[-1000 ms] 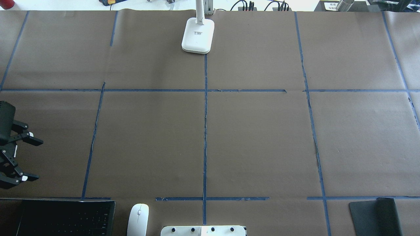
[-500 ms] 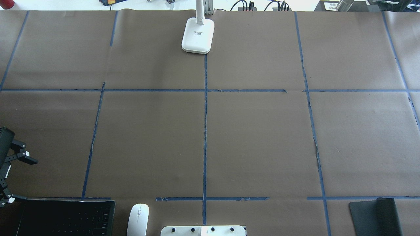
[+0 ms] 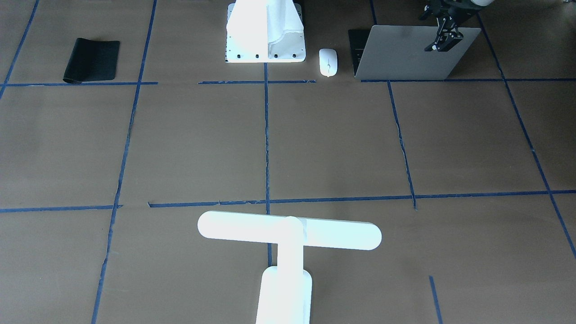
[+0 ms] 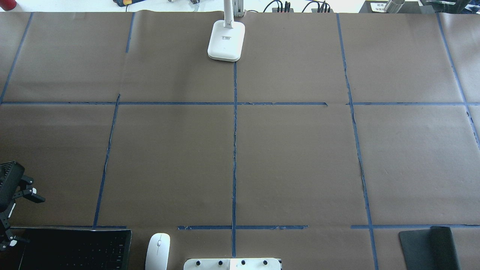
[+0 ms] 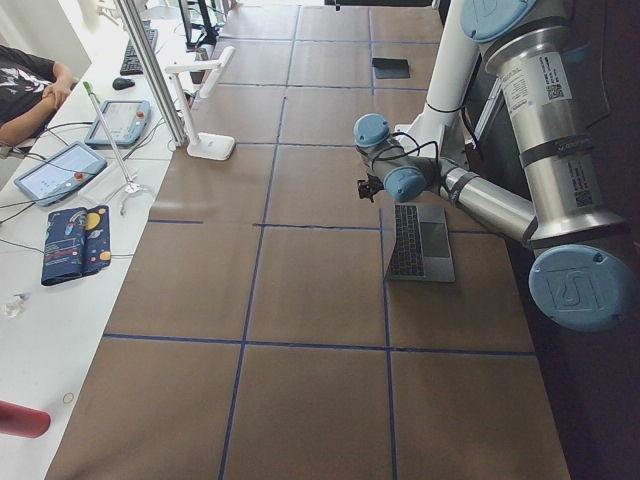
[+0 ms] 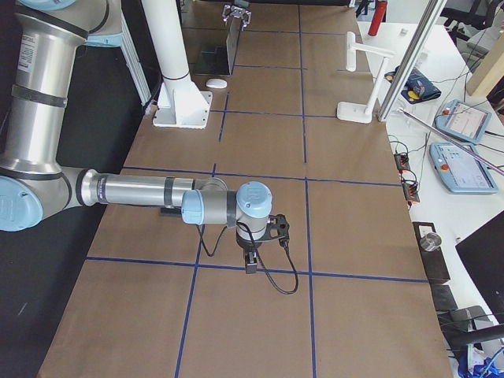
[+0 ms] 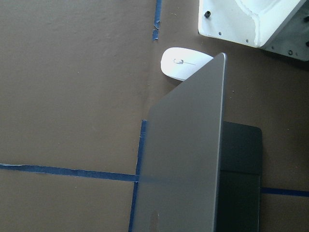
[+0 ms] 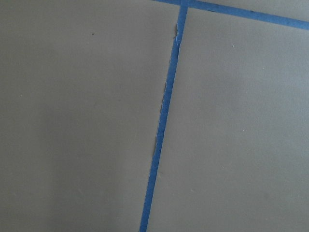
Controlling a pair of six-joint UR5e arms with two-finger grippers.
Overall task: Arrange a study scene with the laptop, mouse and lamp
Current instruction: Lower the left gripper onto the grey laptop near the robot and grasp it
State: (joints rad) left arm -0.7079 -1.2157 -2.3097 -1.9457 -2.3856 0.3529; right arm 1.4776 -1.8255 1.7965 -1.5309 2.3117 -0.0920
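The grey laptop (image 3: 405,54) stands open at the robot's near left corner, its black keyboard (image 4: 75,249) facing the robot. The white mouse (image 4: 158,250) lies just right of it. The white T-shaped lamp (image 3: 288,231) stands at the far middle edge, and its base (image 4: 226,40) shows from overhead. My left gripper (image 4: 26,220) is open, hanging at the top edge of the laptop's lid (image 7: 186,154) near its left end. My right gripper (image 6: 250,264) points down at bare paper beside a tape line; it is open.
A black mat (image 4: 429,247) lies at the near right corner. The white arm pedestal (image 3: 265,31) stands between the mat and the mouse. Blue tape lines grid the brown paper. A person's arm (image 5: 25,85) and tablets rest on the bench past the far edge.
My left gripper has moved toward the robot's side of the table and now sits over the laptop's lid edge, still open. Nothing else has moved.
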